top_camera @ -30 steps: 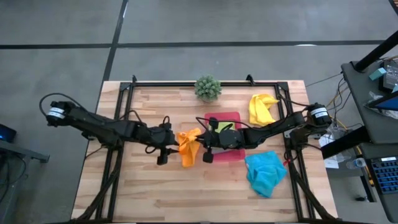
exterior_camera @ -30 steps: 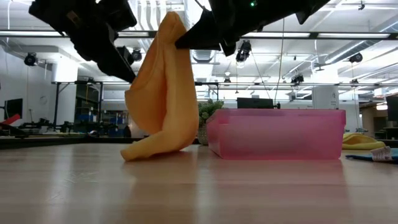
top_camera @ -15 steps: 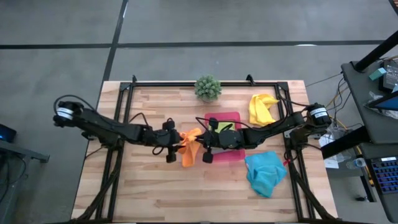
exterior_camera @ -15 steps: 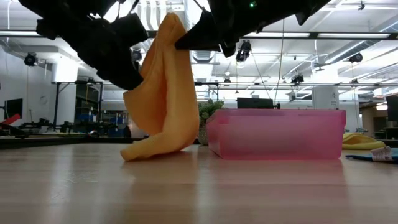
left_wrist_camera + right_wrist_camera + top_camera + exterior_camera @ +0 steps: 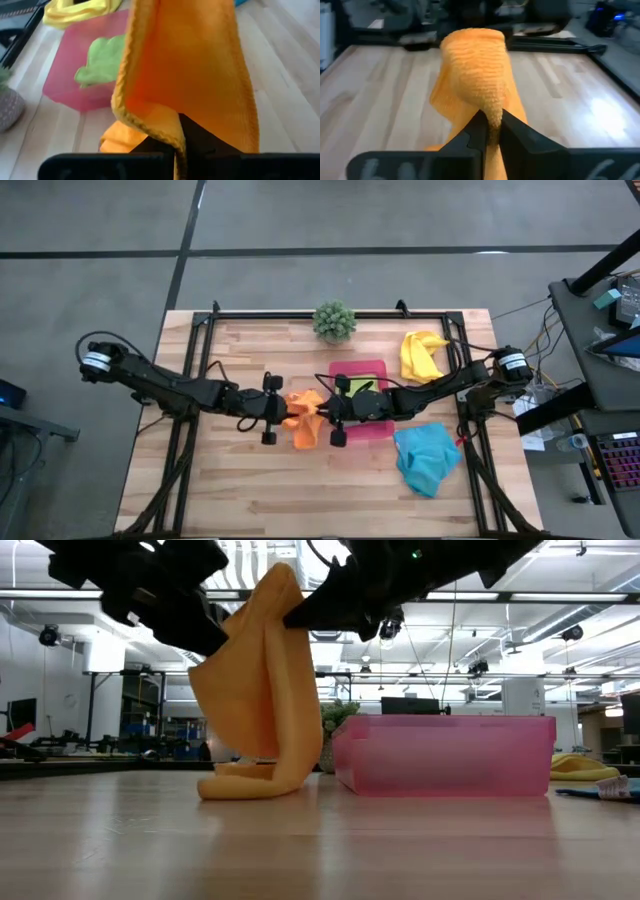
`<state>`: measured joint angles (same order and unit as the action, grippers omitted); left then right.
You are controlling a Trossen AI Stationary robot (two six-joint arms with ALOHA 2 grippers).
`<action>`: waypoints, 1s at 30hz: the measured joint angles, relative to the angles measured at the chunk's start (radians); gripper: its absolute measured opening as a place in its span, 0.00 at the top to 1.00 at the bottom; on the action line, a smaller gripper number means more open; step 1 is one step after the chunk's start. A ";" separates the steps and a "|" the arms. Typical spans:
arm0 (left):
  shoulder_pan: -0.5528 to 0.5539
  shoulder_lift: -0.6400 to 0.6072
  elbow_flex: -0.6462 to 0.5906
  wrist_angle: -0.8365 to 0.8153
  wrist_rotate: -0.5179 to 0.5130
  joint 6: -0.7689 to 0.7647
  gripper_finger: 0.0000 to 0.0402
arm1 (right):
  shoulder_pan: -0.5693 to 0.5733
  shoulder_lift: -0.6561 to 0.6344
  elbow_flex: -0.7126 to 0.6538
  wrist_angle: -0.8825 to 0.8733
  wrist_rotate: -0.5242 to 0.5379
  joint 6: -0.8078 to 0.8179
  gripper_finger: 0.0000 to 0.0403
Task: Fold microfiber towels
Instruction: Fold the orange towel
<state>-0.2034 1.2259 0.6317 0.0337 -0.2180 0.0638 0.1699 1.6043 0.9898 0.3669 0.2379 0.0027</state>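
Observation:
The orange towel hangs between my two grippers at mid-table, just left of the pink tray. My left gripper is shut on the towel's left side. My right gripper is shut on its top, a little higher. The towel's lower end lies bunched on the wood. A lime green towel lies in the tray. A yellow towel lies at the far right and a turquoise blue towel at the near right. My left gripper pinches the towel's hemmed edge between its two fingers, coming from the table's left and slanting slightly down. The cloth droops in a slack curve between the two grippers. My right gripper pinches a bunched fold at the towel's top between its two fingers, coming almost level from the table's right. The towel hangs below the fingers, its bottom resting on the table.
A small spiky potted plant stands at the far edge, behind the tray. A black frame runs along the table's far side and down both sides. Bare wood lies toward the near edge.
My left gripper has moved toward the table's right onto the hanging towel, rolled a little, and shut on the towel's left edge. That edge is now held in my left gripper. My right gripper has kept its hold in place.

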 joint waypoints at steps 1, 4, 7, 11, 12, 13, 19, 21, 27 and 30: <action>-0.001 0.000 0.000 0.001 0.001 0.012 1.00 | 0.000 0.000 -0.007 0.004 -0.019 -0.005 0.89; 0.000 0.000 -0.001 0.002 0.002 0.036 1.00 | -0.002 0.003 -0.024 0.007 -0.059 -0.027 0.82; 0.000 0.005 -0.001 0.001 0.002 0.052 1.00 | -0.008 0.004 -0.039 0.003 -0.063 -0.029 0.74; -0.001 0.006 -0.001 0.003 0.002 0.048 1.00 | -0.014 0.004 -0.044 0.004 -0.062 -0.024 0.65; -0.002 0.006 -0.001 0.003 0.002 0.045 1.00 | -0.014 0.004 -0.044 0.004 -0.062 -0.020 0.63; -0.003 0.006 -0.001 0.003 0.003 0.040 1.00 | -0.013 0.004 -0.043 0.004 -0.062 -0.016 0.62; -0.003 0.006 -0.001 0.007 0.003 0.023 1.00 | -0.013 0.004 -0.043 0.004 -0.062 -0.003 0.56; -0.003 0.006 -0.001 0.011 0.003 0.023 1.00 | -0.013 0.004 -0.043 0.004 -0.062 -0.003 0.55; -0.002 0.006 -0.001 0.011 0.000 0.022 1.00 | -0.016 0.002 -0.042 -0.031 -0.055 -0.003 0.56; -0.002 0.005 -0.001 0.011 0.000 0.022 1.00 | -0.016 0.002 -0.042 -0.065 -0.054 0.003 0.57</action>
<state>-0.2050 1.2308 0.6312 0.0448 -0.2184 0.0860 0.1543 1.6061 0.9474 0.3018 0.1837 0.0053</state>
